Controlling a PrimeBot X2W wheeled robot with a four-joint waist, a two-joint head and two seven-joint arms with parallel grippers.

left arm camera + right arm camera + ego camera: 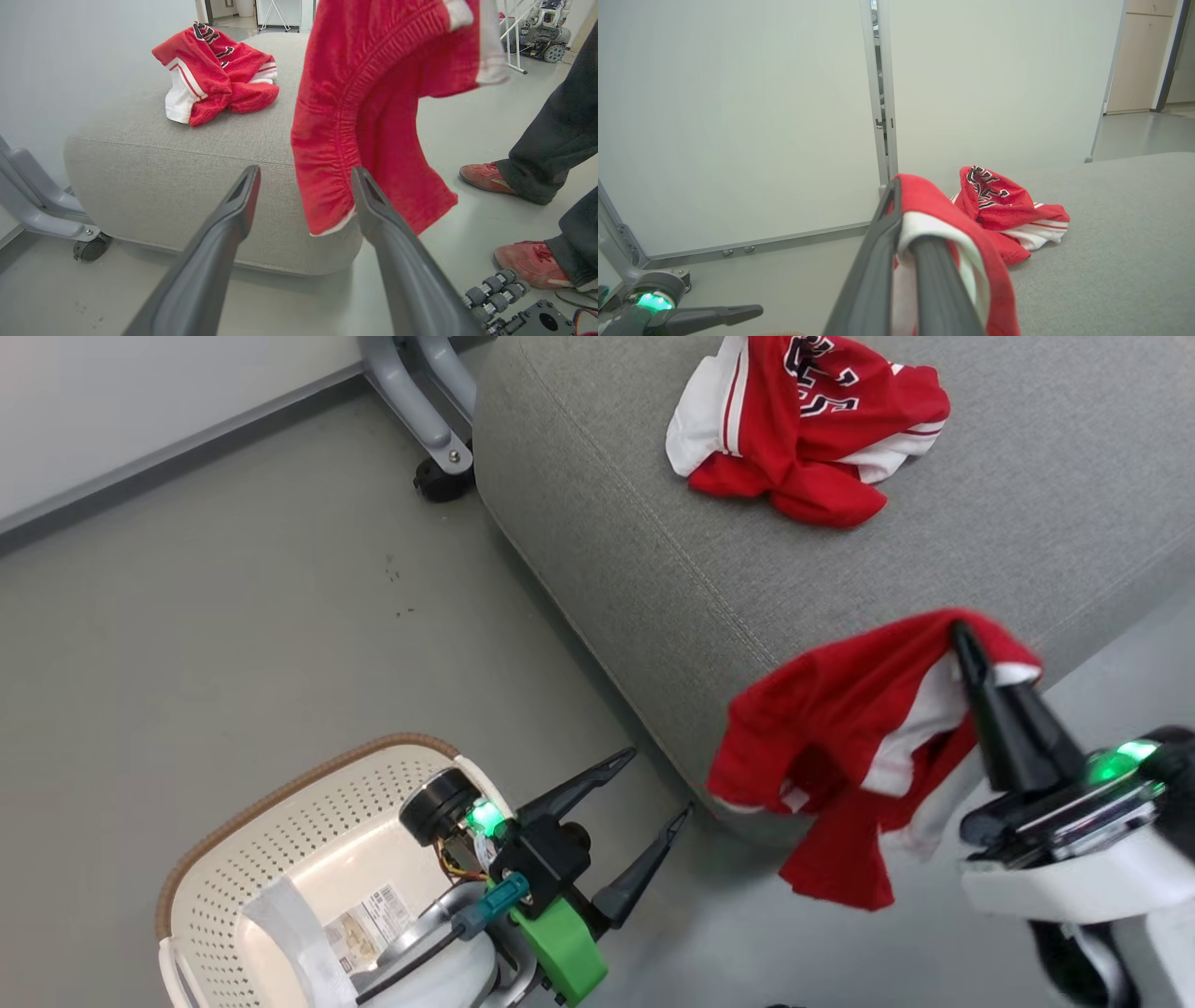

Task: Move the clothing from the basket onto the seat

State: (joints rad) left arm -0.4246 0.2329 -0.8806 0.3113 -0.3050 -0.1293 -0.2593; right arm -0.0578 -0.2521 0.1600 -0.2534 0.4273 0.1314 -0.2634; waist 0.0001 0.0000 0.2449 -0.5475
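Observation:
The lettered red jersey (808, 425) lies crumpled on the grey seat (653, 551), toward its far part; it also shows as the jersey (212, 74) and the jersey (1008, 214). My right gripper (962, 639) is shut on the plainer red garment (831, 756), which hangs off its fingers in front of the seat's near edge, above the floor. The hanging garment (373, 112) drapes just beyond my left gripper (303, 186). My left gripper (658, 789) is open, holds nothing, and sits beside the cream basket (308, 831), whose bottom shows a label and no clothing.
A grey wheeled frame leg (434, 439) stands at the seat's far left corner by the wall. A person's legs and red shoes (528, 256) stand on the floor to the right of the seat. A small black wheeled device (509, 298) lies near them.

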